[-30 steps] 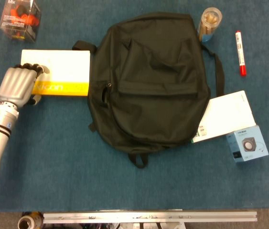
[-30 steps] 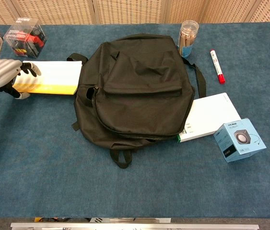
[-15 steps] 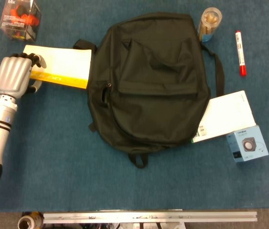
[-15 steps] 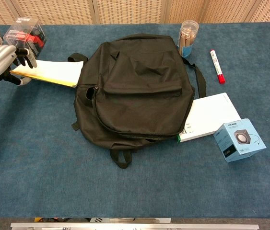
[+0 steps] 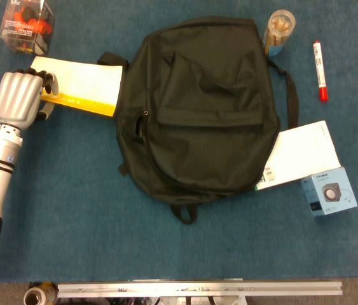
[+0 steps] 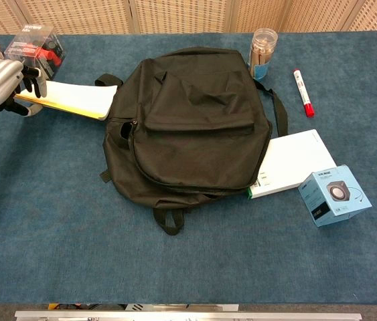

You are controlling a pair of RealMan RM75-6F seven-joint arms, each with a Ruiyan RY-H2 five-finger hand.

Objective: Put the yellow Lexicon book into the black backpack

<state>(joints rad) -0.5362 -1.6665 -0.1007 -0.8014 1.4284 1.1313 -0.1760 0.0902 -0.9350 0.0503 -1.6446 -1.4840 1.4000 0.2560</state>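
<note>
Yellow Lexicon book [image 5: 80, 86] is gripped at its left end by the left hand [image 5: 18, 96], one edge tilted up off the table. The black backpack [image 5: 198, 108] appears closed, so it must be opened before the book goes in; the right hand is not seen.

Open carpet [image 5: 70, 210] below left hand [image 5: 18, 96]; snack box [image 5: 27, 25] crowds above it
</note>
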